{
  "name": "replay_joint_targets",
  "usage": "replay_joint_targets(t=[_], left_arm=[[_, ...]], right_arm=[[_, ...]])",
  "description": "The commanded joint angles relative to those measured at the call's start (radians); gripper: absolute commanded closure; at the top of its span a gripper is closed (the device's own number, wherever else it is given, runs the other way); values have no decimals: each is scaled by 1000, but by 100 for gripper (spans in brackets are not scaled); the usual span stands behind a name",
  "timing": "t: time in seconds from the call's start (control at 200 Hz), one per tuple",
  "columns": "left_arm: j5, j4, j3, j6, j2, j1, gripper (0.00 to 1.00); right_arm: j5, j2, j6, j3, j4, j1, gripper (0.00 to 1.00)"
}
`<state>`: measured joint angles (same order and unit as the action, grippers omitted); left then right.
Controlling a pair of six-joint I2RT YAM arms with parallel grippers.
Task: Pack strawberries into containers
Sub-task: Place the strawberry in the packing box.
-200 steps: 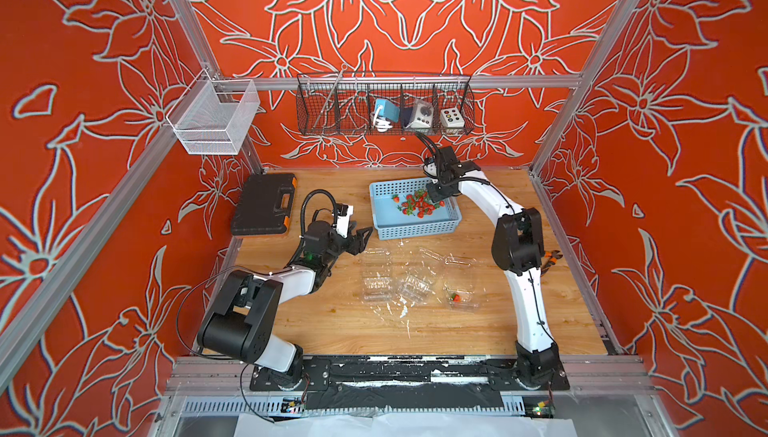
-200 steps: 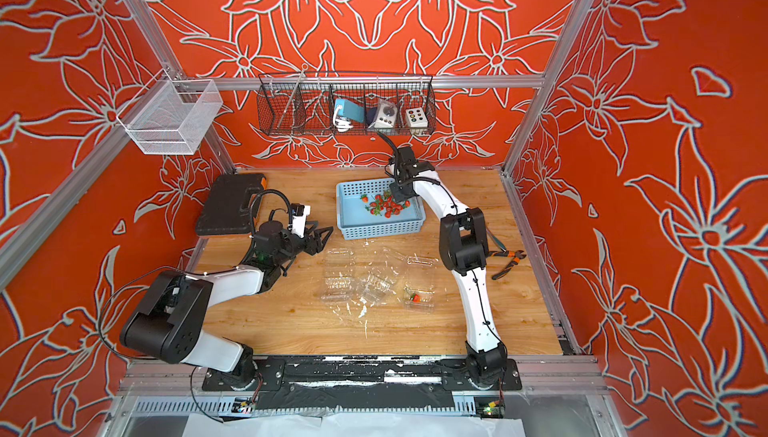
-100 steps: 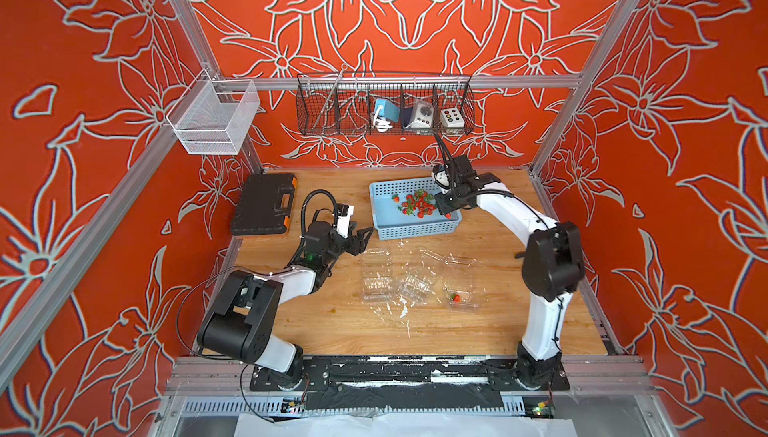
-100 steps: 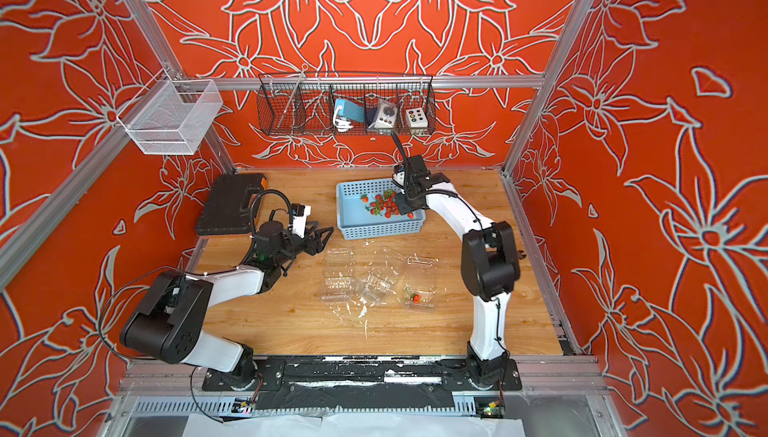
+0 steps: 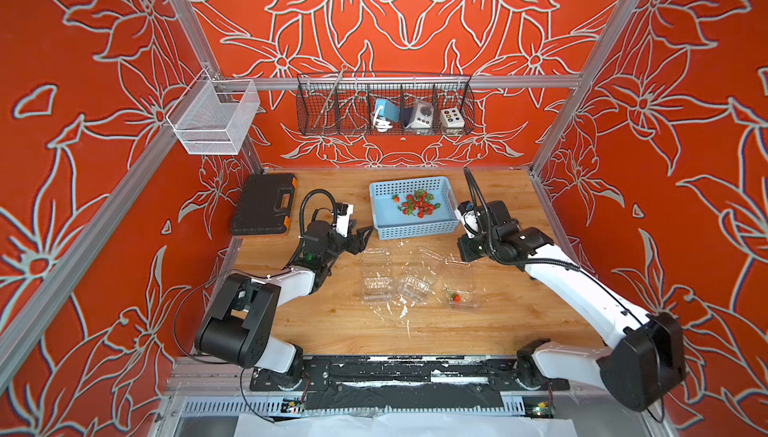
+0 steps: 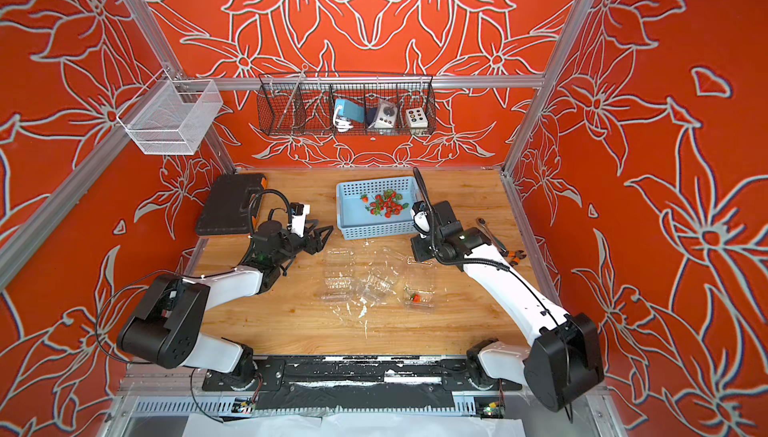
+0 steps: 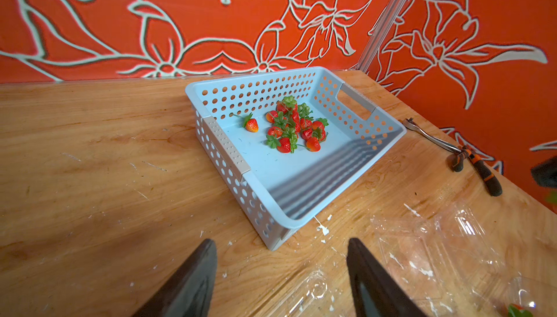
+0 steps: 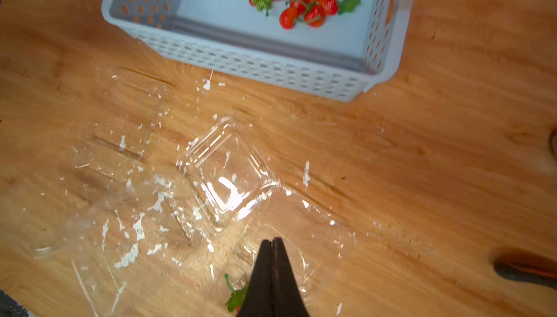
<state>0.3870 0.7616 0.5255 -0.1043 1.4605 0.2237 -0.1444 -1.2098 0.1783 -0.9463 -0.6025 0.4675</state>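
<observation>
Strawberries (image 5: 417,204) sit mostly heaped in the blue basket (image 5: 415,229) at the back of the table. One lone berry (image 5: 456,297) lies in the rightmost of three clear containers (image 5: 415,287), which are spread open in front of the basket.

The fingers of my right gripper (image 8: 272,243) are hidden in both top views by its own black body. The right wrist view shows them pressed tight together above clear plastic. Just beside them pokes out the green cap and a speck of red of the lone berry (image 8: 236,297). The left wrist view adds a scrap of green (image 7: 553,198) hanging under that gripper at the picture's edge, clear of the table, so I read another berry as pinched by its cap.

My left gripper (image 5: 360,237) hangs spread and empty, just beside the basket's front left corner.

Pliers (image 6: 513,254) and a wrench (image 6: 490,233) lie by the right wall beside the right arm, and the right wrist view catches only a dark handle. A black case (image 5: 264,206) sits back left.
</observation>
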Motion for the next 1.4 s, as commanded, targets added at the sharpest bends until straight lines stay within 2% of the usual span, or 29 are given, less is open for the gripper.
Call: replay_joint_targets(t=[0.0, 0.105, 0.26, 0.661, 1.056, 1.246, 1.396], left_arm=[[6, 3, -1, 9, -24, 7, 32], [0, -2, -2, 14, -31, 7, 32], [1, -2, -5, 12, -36, 8, 32], [-5, 0, -6, 17, -39, 8, 32], [-5, -3, 1, 23, -27, 8, 32], [-5, -5, 4, 25, -22, 8, 32], [-3, -6, 6, 24, -23, 8, 32]], right_arm=[[-33, 60, 80, 102, 9, 14, 100], [-87, 102, 132, 176, 53, 16, 100], [-37, 128, 163, 246, 60, 26, 100], [-19, 48, 188, 308, 127, 28, 98], [-19, 15, 187, 339, 150, 36, 85], [6, 39, 174, 323, 127, 37, 80], [33, 69, 160, 262, 86, 37, 72]])
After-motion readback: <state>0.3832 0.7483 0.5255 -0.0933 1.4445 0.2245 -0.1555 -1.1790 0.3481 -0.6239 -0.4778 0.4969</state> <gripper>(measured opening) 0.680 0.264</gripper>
